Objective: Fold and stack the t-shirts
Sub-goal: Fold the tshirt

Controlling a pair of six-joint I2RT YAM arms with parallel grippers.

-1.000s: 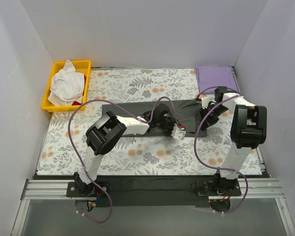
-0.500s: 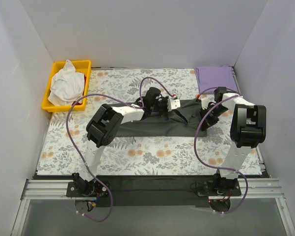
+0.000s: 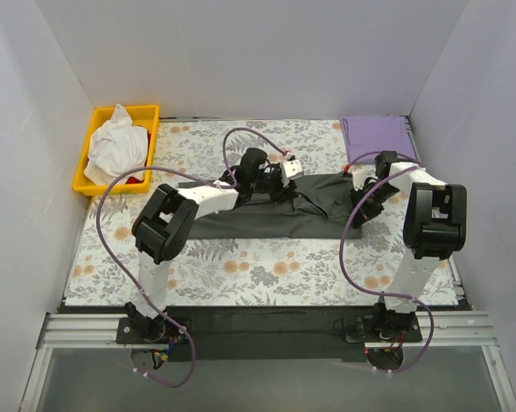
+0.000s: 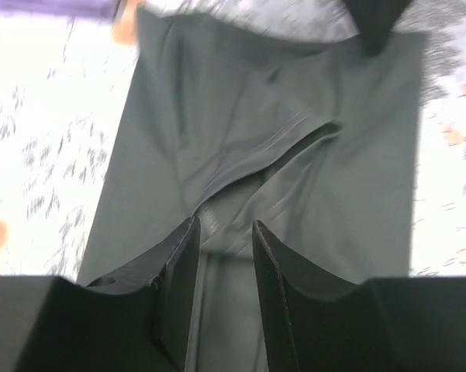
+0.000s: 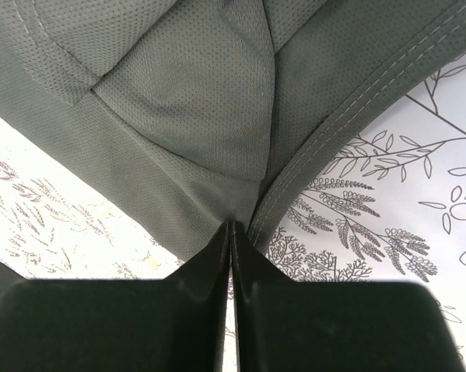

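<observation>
The dark charcoal t-shirt (image 3: pixel 266 215) lies as a long strip across the middle of the floral tablecloth (image 3: pixel 266 266). My left gripper (image 3: pixel 288 168) hovers over its far edge. In the left wrist view this gripper (image 4: pixel 223 226) is open, with creased charcoal cloth (image 4: pixel 248 147) below the jaws and nothing between them. My right gripper (image 3: pixel 361 194) is at the shirt's right end. In the right wrist view it (image 5: pixel 233 226) is shut on a seamed edge of the charcoal shirt (image 5: pixel 194 101). The lavender t-shirt (image 3: pixel 375 135) lies folded at the back right corner.
A yellow bin (image 3: pixel 96 127) holding crumpled white cloth (image 3: pixel 117 148) stands at the back left. White walls close in the table on three sides. A black strip (image 3: pixel 266 322) runs along the near edge by the arm bases.
My left gripper has swung from the shirt's near edge to its far edge and a little to the left. The shirt's right part now shows a diagonal crease. The right gripper has stayed put.
</observation>
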